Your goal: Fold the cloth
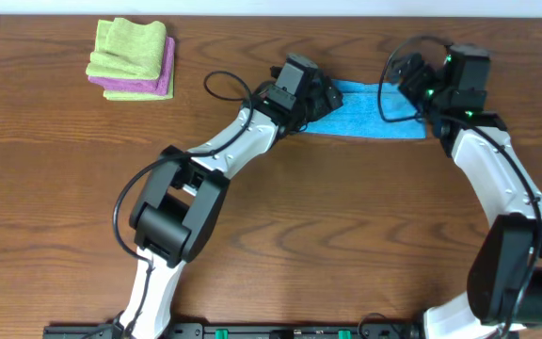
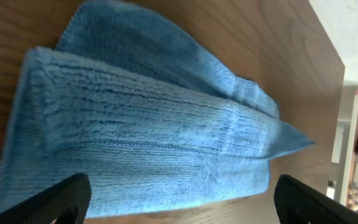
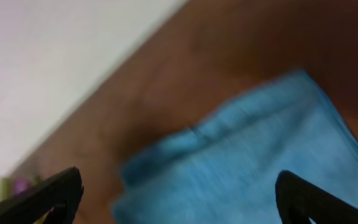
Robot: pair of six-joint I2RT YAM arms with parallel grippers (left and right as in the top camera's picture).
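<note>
Folded bright sky-blue soft cloth (image 1: 370, 118) lies near the brown wooden tabletop's (image 1: 346, 235) far edge. The left gripper (image 2: 179, 199) and right gripper (image 3: 179, 196) are over it, fingers apart.

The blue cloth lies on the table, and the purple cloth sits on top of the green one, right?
Not quite. The overhead view shows green cloth both on top of the purple cloth and under it. The blue cloth does lie on the table.

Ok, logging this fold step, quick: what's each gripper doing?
Left gripper: open, over the cloth, holding nothing.
Right gripper: open, holding nothing.
</note>
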